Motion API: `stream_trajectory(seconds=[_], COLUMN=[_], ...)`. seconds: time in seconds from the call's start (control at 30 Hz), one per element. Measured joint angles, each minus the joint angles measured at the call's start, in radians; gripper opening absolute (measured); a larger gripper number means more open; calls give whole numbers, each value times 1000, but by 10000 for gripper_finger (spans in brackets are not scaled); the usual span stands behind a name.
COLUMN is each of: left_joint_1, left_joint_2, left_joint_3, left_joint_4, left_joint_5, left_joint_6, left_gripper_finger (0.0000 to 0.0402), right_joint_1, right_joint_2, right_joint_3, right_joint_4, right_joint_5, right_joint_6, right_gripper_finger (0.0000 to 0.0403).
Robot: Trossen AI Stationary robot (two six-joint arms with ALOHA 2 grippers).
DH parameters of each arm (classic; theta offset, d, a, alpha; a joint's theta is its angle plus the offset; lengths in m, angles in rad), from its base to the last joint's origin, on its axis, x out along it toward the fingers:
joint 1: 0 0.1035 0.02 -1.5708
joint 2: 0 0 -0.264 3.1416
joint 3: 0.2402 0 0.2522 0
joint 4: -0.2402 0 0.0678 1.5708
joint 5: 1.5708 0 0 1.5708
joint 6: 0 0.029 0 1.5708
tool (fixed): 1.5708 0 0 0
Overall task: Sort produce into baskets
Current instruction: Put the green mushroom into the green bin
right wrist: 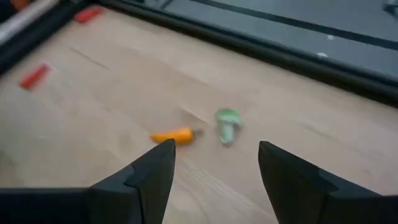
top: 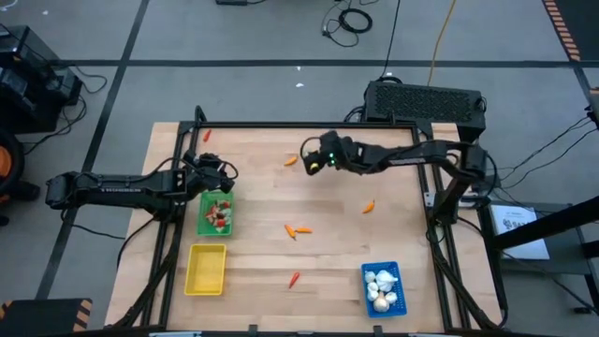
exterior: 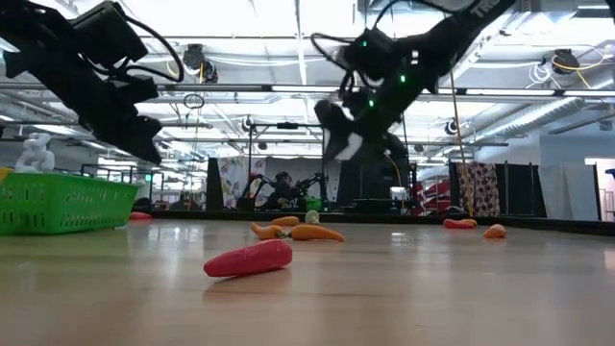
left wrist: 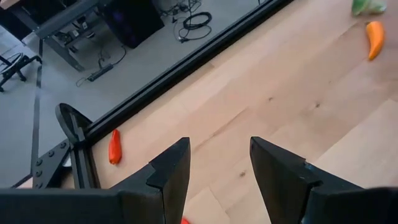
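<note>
1. Orange and red produce lies scattered on the bench (top: 328, 257): an orange piece (right wrist: 173, 135) and a pale green bulb (right wrist: 227, 125) near the far edge, an orange pair (top: 298, 229) mid-bench, another orange piece (top: 369, 207) to the right, a red one (top: 294, 279) nearer the front, and a red piece (left wrist: 114, 147) by the far-left frame.
2. Three baskets stand on the bench: green basket (top: 203, 223) holding red and pale bits, yellow basket (top: 206, 269) with nothing in it, blue basket (top: 368, 274) holding white bulbs.
3. Right claw (right wrist: 214, 165) hangs above the far edge with its jaws part open and nothing between them; the orange piece and green bulb lie just ahead of it.
4. Left claw (left wrist: 219, 165) hovers beside the green basket, jaws apart and gripping nothing.
5. Handling, as a judgement: the pieces look like light, hard, smooth plastic, likely to roll or skid if nudged. The orange piece is best pinched across its thick middle; the tapered tip could squirt out. The bulb is best taken around its rounded head.
</note>
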State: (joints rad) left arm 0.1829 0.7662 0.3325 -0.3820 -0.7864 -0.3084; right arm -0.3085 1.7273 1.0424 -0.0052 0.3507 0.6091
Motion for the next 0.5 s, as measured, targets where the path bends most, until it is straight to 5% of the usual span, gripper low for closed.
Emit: stream_trajectory(seconds=[0.27,0.5], left_joint_1=[3,2], left_joint_2=[0,0], left_joint_3=[0,0], left_joint_4=[7,6], left_joint_5=[-33,-32], left_joint_6=[3,9], left_gripper_finger=[176,176], right_joint_1=[46,49], right_joint_2=[145,274], right_joint_3=[-9,-11], right_joint_4=[218,301], right_joint_5=[160,194], right_joint_6=[-9,-9], right_gripper_finger=[221,221])
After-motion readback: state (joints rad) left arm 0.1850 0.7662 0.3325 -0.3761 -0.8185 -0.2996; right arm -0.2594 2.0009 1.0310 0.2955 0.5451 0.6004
